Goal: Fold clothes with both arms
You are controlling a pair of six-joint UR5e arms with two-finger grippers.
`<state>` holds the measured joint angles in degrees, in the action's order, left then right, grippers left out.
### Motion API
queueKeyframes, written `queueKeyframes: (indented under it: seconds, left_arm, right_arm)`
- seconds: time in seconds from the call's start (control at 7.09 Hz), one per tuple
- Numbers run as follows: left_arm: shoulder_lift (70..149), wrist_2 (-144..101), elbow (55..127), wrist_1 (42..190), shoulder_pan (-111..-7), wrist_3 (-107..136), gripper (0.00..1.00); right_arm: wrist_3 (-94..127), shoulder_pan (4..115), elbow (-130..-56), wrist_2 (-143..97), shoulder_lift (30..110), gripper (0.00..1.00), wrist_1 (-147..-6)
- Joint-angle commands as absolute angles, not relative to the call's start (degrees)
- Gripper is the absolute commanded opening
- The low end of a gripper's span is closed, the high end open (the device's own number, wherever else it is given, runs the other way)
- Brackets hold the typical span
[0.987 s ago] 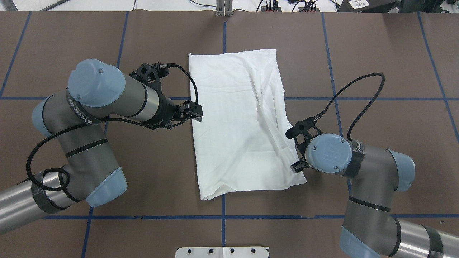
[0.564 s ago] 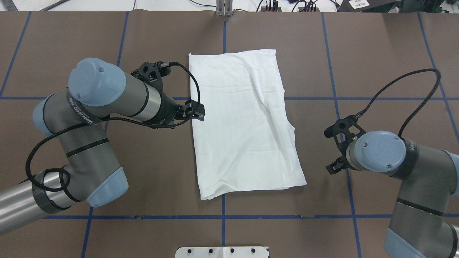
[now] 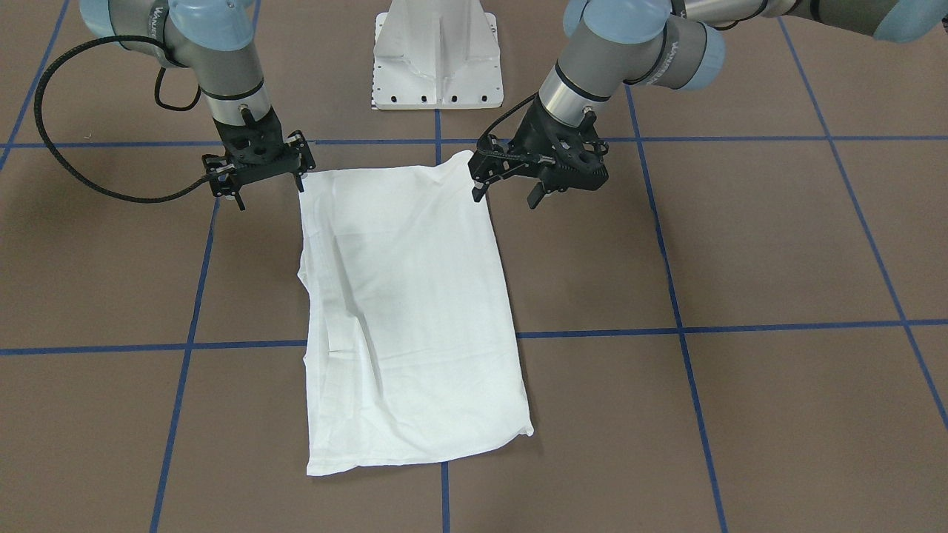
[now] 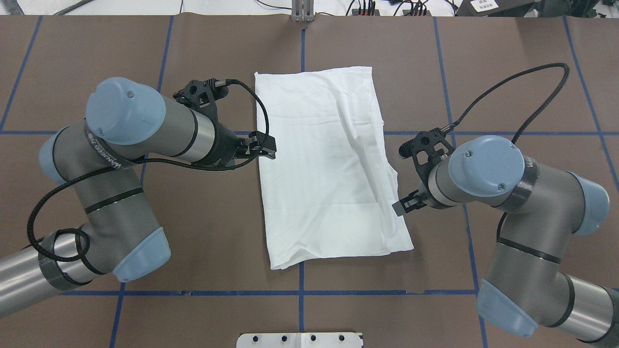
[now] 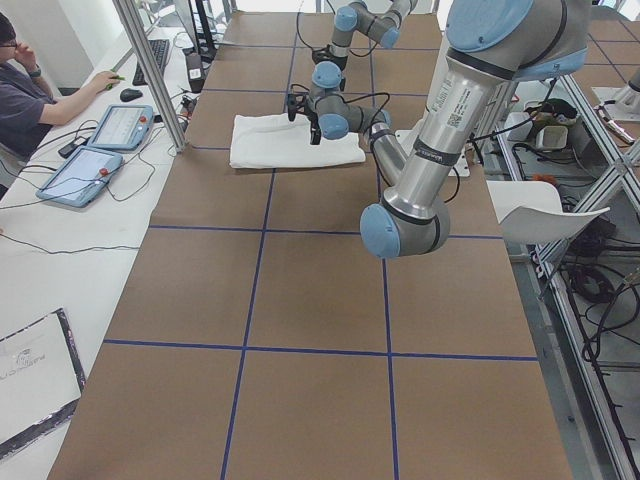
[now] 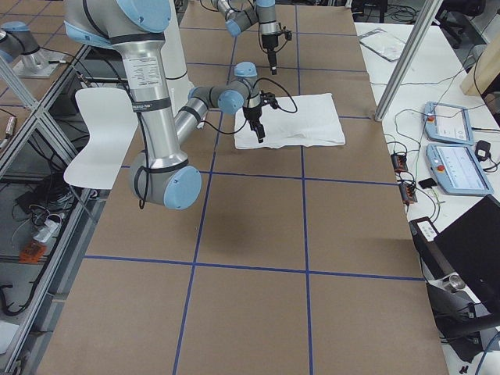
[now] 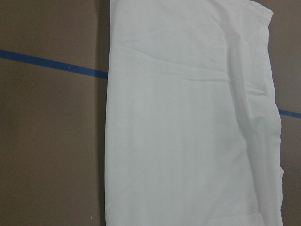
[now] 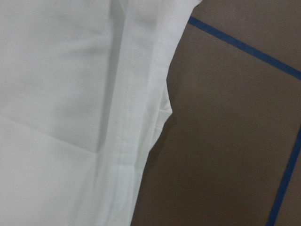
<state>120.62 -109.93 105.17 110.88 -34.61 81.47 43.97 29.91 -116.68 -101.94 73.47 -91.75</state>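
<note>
The T-shirt [image 4: 324,169] lies flat on the table [image 4: 508,63] as a long folded panel, and the right gripper [image 3: 261,183] is back at its edge after swinging away. It and the left gripper [image 3: 505,192] flank the cloth, jaws spread and empty, so the grasp for the next fold looks close.

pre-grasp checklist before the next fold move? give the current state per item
1. Shirt flat on the table, folded to a long rectangle: ok.
2. Left hand open, at the shirt's edge on its side: ok.
3. Right hand appears open, at the opposite edge: ok.
4. Cloth gripped: not ok; neither hand holds the shirt.
5. Hands matched along the shirt's length: cannot tell; the overhead view shows them staggered, the front view roughly level.
6. Right-side edge tidy: not ok; a small flap sticks out.
</note>
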Motion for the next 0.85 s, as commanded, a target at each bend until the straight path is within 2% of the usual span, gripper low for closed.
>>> queueKeyframes:
  seconds: [0.0,0.28,0.71]
  left_arm:
    - [119.63,-108.46,105.91,110.57,-29.49,87.13,1.0]
    - [118.74,-100.67,105.91,110.39,-18.16,97.42,0.99]
    - [116.9,-100.2,104.86,110.3,-13.01,102.22,0.82]
  right_arm:
    - [49.36,30.06,-118.9,-106.34,72.86,0.99,-91.67]
    - [53.42,29.97,-119.62,-108.18,72.78,0.99,-91.67]
    - [55.37,30.06,-119.44,-109.51,72.6,0.99,-91.67]
